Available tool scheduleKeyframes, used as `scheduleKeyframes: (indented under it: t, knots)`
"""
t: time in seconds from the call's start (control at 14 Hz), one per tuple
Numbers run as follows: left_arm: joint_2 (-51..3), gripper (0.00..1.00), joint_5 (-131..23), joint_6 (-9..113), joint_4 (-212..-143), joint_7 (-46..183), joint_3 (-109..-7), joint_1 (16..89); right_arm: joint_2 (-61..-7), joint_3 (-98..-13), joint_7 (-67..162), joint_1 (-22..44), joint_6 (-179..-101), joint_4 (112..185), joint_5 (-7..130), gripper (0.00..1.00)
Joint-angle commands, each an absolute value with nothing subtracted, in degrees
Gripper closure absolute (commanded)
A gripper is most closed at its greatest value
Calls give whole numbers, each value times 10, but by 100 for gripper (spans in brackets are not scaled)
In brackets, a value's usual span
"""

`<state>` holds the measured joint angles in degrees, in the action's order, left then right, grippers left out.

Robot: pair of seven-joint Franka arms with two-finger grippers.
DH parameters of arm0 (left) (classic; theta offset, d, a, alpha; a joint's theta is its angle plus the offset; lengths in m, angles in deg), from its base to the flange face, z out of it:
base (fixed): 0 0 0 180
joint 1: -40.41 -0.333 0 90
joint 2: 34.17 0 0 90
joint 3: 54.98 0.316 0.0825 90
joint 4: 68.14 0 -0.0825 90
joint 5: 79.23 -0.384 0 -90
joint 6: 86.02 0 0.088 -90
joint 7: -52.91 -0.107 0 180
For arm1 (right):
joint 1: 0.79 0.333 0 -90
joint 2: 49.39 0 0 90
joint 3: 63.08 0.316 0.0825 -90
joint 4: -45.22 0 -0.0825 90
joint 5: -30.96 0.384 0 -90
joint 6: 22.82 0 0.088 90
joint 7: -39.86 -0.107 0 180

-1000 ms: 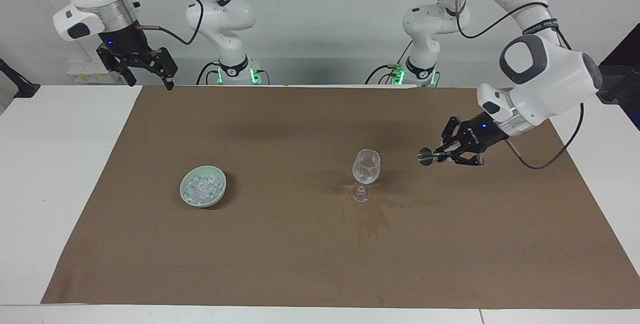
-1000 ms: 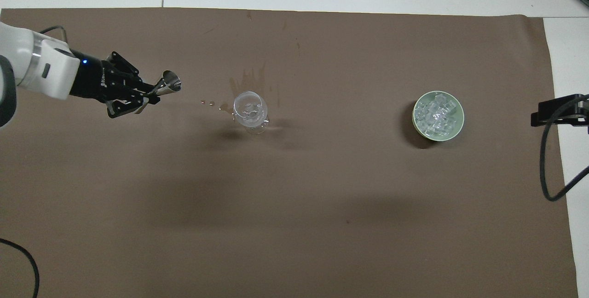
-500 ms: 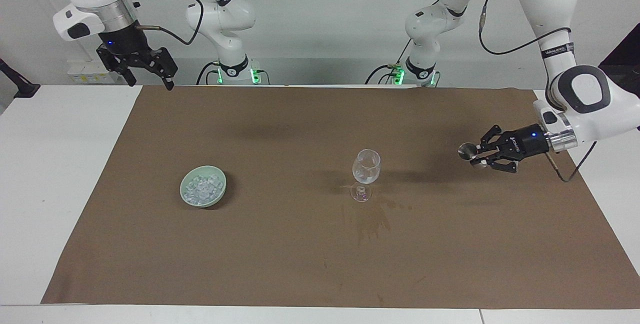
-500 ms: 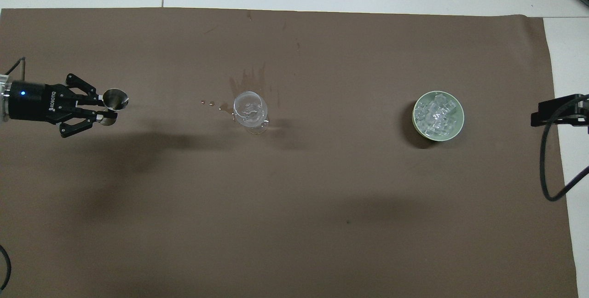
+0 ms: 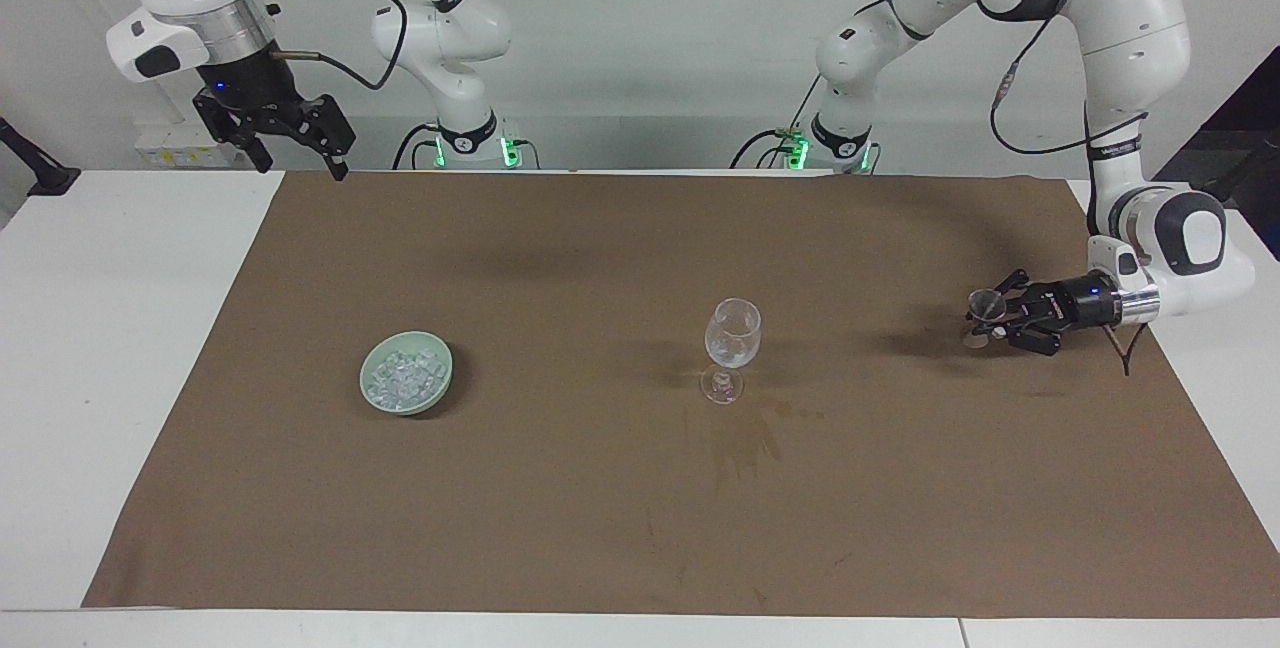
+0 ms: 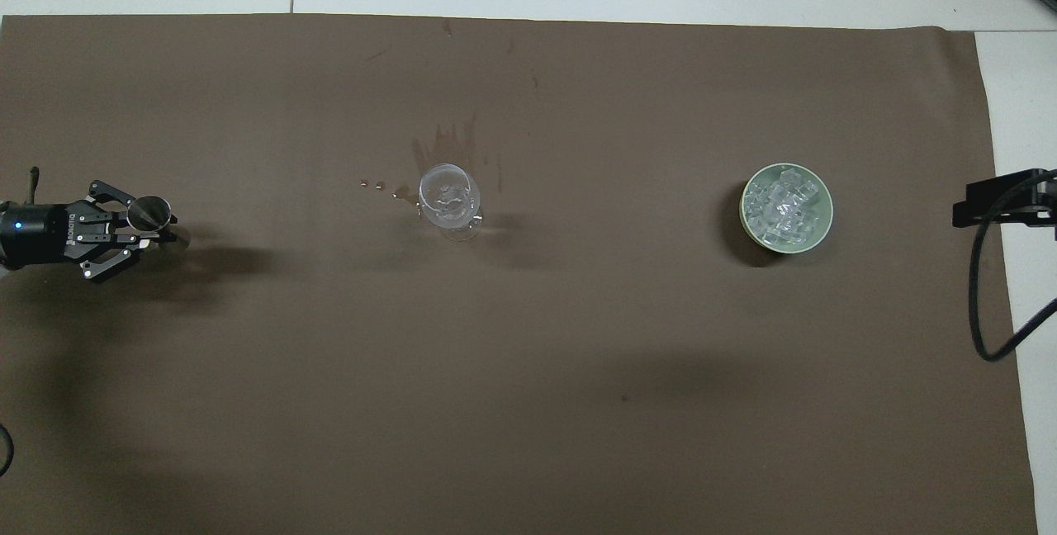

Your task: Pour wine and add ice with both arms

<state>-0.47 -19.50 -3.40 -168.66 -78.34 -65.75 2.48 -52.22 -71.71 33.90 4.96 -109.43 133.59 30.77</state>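
The left gripper [image 5: 990, 320] is clamped on a small shiny steel jigger cup [image 5: 985, 305], now low over the brown paper mat [image 5: 560, 528] at the left arm's end of the table, having swung away from the clear stemmed wine glass [image 5: 732, 333] it hung beside a second ago; by my reading the pour is finished and the cup is being put down. Drips stain the mat beside the glass. The clear ice cubes [image 5: 404, 377] sit untouched in the pale green round bowl [image 5: 442, 390], toward the right arm's end. The right gripper [image 5: 290, 133] waits raised, fingers spread, empty
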Motion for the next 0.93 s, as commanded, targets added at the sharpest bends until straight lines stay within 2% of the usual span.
scheduleKeyframes:
  t: [0.0, 0.29, 0.64, 0.86]
  knots:
    - [51, 100, -159, -62, -1677, -829, -664, -5, -529, -714, 345, 46, -1100, 1343, 322, 0]
    - [113, 100, -111, -90, -1674, -886, -664, -16, -528, -714, 341, 50, -1119, 1350, 323, 0]
    - [111, 100, -112, -98, -1674, -888, -663, -27, -525, -713, 350, 50, -1172, 1402, 322, 0]
    - [105, 100, -116, -96, -1672, -887, -663, -23, -516, -713, 383, 54, -1258, 1467, 322, 0]
